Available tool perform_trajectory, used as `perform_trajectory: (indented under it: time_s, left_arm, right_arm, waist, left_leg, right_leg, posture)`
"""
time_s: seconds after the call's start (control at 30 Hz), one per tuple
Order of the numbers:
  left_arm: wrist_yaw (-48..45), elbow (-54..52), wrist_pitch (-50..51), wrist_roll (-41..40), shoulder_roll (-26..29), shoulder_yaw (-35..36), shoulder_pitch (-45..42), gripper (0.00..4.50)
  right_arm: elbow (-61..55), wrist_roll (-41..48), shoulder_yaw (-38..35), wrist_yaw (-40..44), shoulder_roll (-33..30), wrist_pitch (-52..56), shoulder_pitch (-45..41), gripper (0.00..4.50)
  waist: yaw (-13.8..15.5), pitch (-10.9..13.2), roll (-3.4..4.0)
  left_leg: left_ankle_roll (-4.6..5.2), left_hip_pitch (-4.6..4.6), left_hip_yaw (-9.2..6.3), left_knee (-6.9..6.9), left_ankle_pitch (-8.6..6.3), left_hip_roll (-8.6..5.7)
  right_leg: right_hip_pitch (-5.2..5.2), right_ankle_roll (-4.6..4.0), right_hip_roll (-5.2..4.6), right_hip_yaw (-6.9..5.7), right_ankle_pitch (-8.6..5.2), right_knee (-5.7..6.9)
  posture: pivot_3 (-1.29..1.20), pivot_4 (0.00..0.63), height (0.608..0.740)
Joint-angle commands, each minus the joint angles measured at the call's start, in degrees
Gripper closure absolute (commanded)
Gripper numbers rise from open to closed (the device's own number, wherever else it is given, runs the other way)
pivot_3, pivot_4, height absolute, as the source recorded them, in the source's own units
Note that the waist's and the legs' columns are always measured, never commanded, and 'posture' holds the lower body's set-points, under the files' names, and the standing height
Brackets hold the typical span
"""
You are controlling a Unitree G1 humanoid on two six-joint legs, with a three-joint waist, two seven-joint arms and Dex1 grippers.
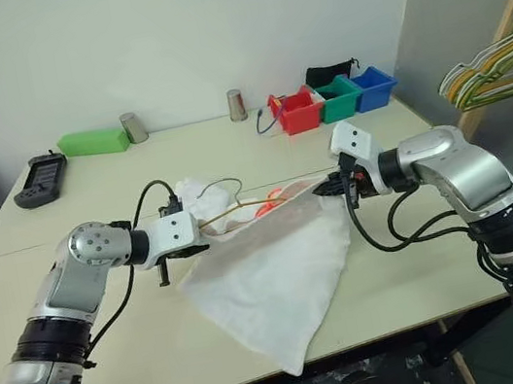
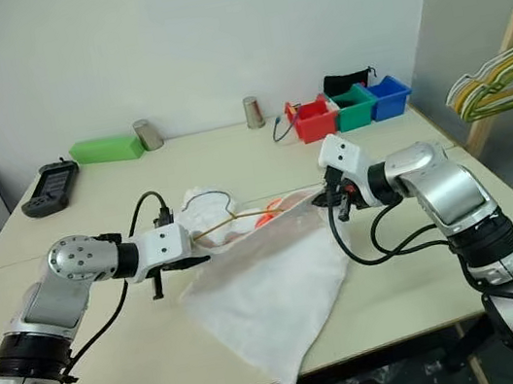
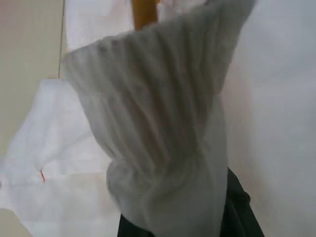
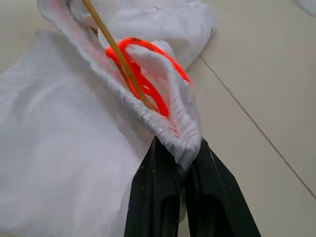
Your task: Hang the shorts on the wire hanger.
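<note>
Three bins [image 1: 334, 100] stand behind the shorts [image 1: 271, 278].

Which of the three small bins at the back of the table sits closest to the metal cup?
The red bin: it is the left end of the row, next to the metal cup; the green bin and blue bin stand farther right.

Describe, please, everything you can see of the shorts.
The shorts are white, thin, soft-looking fabric with a gathered waistband and an orange drawstring. The left end effector and right end effector each pinch one end of the waistband, stretching it above the table. The rest drapes down onto the tabletop. The wire hanger passes inside the waistband.
</note>
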Motion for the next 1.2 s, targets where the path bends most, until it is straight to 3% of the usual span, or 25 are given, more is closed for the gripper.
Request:
perform_trajectory:
  time_s: [0.03,0.23,0.47,0.5,0.77,1.07,1.2]
  left_arm:
    - [2.65,-5.02,3.68,-2.46,-4.8,1.27,-4.71,4.34]
    - [0.85,-6.27,2.34,-1.3,-4.48,0.91,-3.63,4.34]
    - [0.62,-6.51,1.32,-0.84,-4.15,0.2,-2.84,4.34]
    - [0.68,-6.34,1.04,-0.75,-4.01,0.22,-2.67,4.34]
    - [1.1,-5.47,-0.65,-0.48,-3.53,0.55,-1.93,4.34]
    - [1.9,-4.56,-1.57,-0.35,-3.91,0.79,-2.8,4.34]
    - [2.15,-4.87,-1.44,-0.46,-3.94,0.99,-2.77,4.34]
  right_arm:
    - [-3.88,-7.16,5.47,-1.59,-1.34,-6.69,-1.72,4.48]
    - [1.91,-15.92,8.0,-5.55,-2.37,-16.45,-2.88,4.48]
    - [3.7,-17.74,7.72,-4.12,-1.08,-19.8,-3.89,4.48]
    - [3.26,-17.53,7.44,-2.94,-1.63,-20.01,-4.03,3.91]
    - [0.11,-16.84,6.0,1.6,-4.56,-19.63,-4.18,2.24]
    - [2.96,-18.6,7.83,5.51,-7.65,-22.22,-2.71,0.05]
    - [7.13,-20.0,9.46,5.28,-6.07,-24.86,-2.75,0.05]
  waist:
    - [0.11,0.0,0.0]
    - [-0.43,-0.01,-0.01]
    - [-0.28,-0.01,-0.01]
    - [-0.23,-0.01,-0.01]
    - [-0.17,-0.01,-0.01]
    - [-0.06,-0.01,-0.01]
    - [-0.09,-0.01,-0.02]
  left_leg:
    - [0.0,-0.01,0.0,0.01,0.0,-0.01]
    - [0.0,0.02,0.04,-0.03,0.0,0.0]
    - [0.0,0.02,0.03,-0.01,0.0,0.0]
    - [0.0,0.02,0.02,-0.01,0.0,0.0]
    - [0.0,0.02,0.01,-0.01,0.0,0.0]
    - [0.0,0.01,0.01,0.0,0.0,0.0]
    - [0.0,0.03,0.01,0.0,0.0,0.0]
  right_leg:
    - [0.0,0.0,0.0,-0.01,0.0,0.0]
    - [-0.03,0.0,0.0,0.04,0.0,-0.01]
    - [-0.02,-0.01,0.0,0.03,0.0,0.0]
    - [-0.02,-0.01,0.0,0.03,0.0,0.0]
    - [-0.01,-0.01,0.0,0.02,0.0,0.0]
    - [0.0,-0.01,0.0,0.02,0.0,0.0]
    - [0.01,-0.01,0.0,0.02,0.0,0.0]
  posture:
    - [-0.13,0.013,0.74]
    - [-0.13,0.004,0.74]
    - [-0.13,0.0,0.74]
    - [-0.13,0.0,0.74]
    - [-0.12,0.0,0.74]
    - [-0.11,0.0,0.74]
    - [-0.1,0.0,0.74]
